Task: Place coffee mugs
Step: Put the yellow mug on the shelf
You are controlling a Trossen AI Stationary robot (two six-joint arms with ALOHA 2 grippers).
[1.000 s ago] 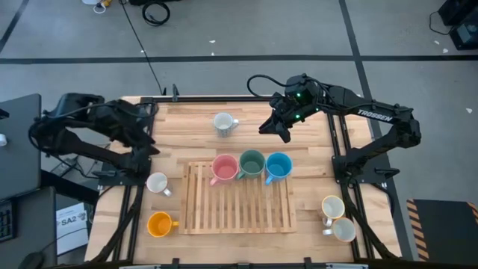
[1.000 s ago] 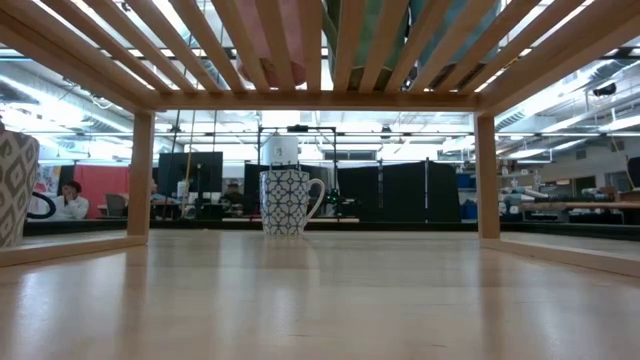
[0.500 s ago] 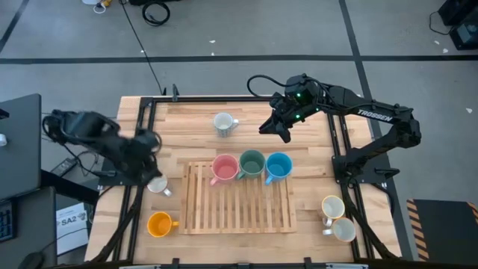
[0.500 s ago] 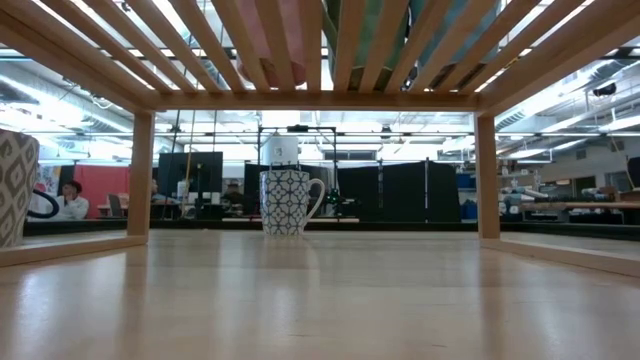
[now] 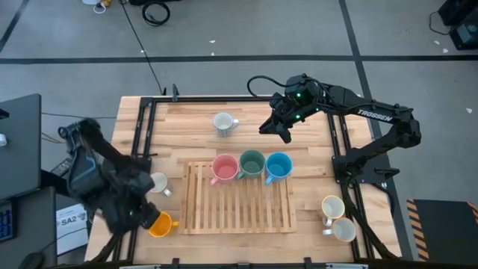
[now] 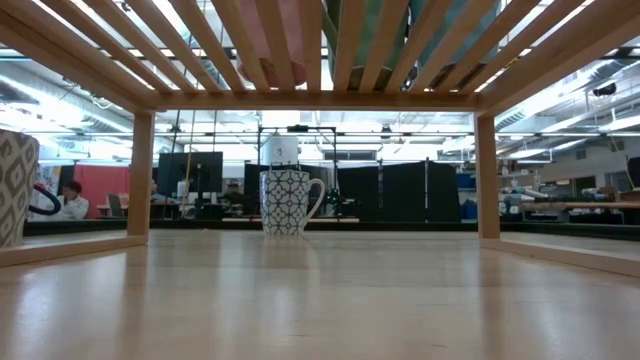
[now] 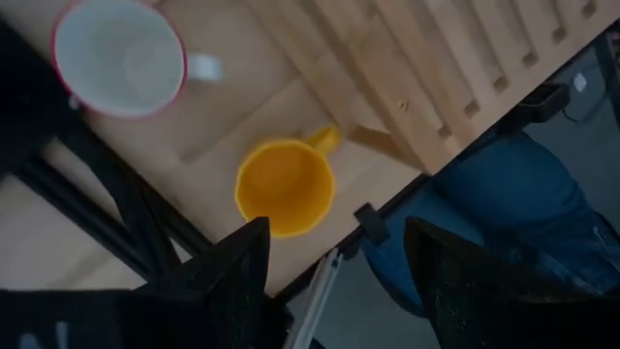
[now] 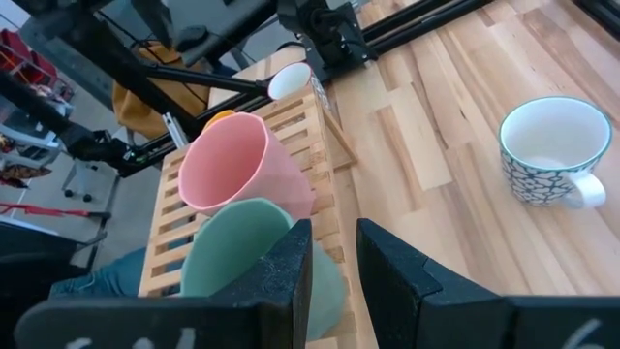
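Observation:
My left gripper [image 5: 137,214] [image 7: 334,242] hangs open over the table's near left corner, just short of the upright orange mug [image 7: 286,186] [image 5: 160,224]. A white mug [image 5: 157,183] stands beside the wooden rack's [image 5: 239,217] left edge. Pink [image 5: 223,167], green [image 5: 252,163] and blue [image 5: 278,166] mugs sit in a row on the rack's far end, all three upright. A patterned white mug [image 5: 223,123] [image 6: 290,201] stands upright behind the rack. My right gripper [image 5: 278,128] [image 8: 334,267] hovers over the far right, its fingers a little apart with nothing between them.
Two cream mugs [image 5: 333,207] [image 5: 343,229] stand at the near right corner. Black frame rails [image 5: 142,142] run along both table sides. Blue cloth [image 7: 513,194] shows just past the near edge. Another patterned mug [image 6: 15,185] shows at the low view's left.
My left arm has swung from the table's far left side toward the near edge and sunk a little, with its wrist rolling. It now hangs by the orange mug, still open. No mug has moved.

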